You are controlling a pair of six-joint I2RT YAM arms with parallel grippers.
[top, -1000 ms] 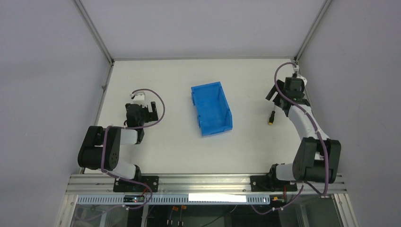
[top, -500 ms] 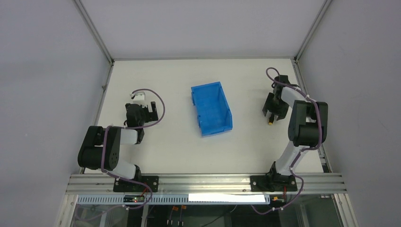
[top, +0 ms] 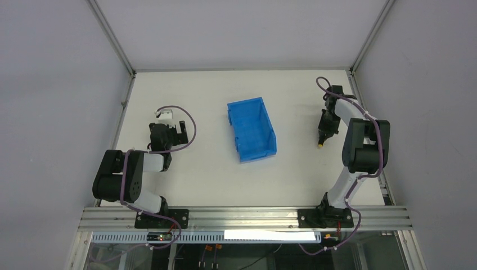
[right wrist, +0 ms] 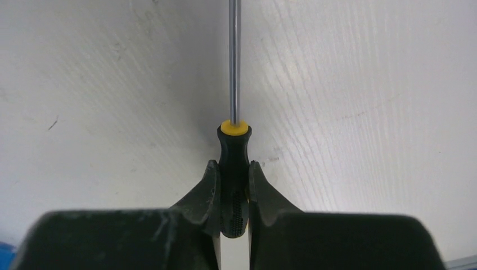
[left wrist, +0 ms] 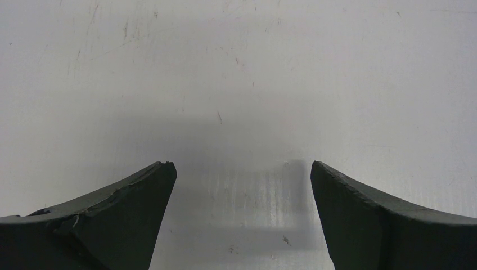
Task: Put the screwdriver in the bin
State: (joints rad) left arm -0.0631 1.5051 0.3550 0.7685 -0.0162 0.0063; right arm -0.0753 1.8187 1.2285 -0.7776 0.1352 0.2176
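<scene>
The screwdriver (right wrist: 234,147) lies on the white table, its thin metal shaft pointing away from the right wrist camera and a yellow collar where shaft meets handle. My right gripper (right wrist: 233,164) is shut on its black handle, one finger pressed on each side. From above, the right gripper (top: 324,133) stands low at the table's right, with the screwdriver's yellow end (top: 320,145) poking out just below it. The blue bin (top: 251,129) sits mid-table, well left of the screwdriver. My left gripper (left wrist: 241,164) hangs open over bare table, holding nothing.
The left arm (top: 166,135) rests folded at the table's left side, with a purple cable looped over it. Grey walls with metal corner posts (top: 112,39) enclose the table on three sides. An aluminium rail (top: 242,216) runs along the near edge.
The right arm swung in and came down over the screwdriver, and its jaws went from wide open to shut on the handle. The left arm and the bin have not moved.
</scene>
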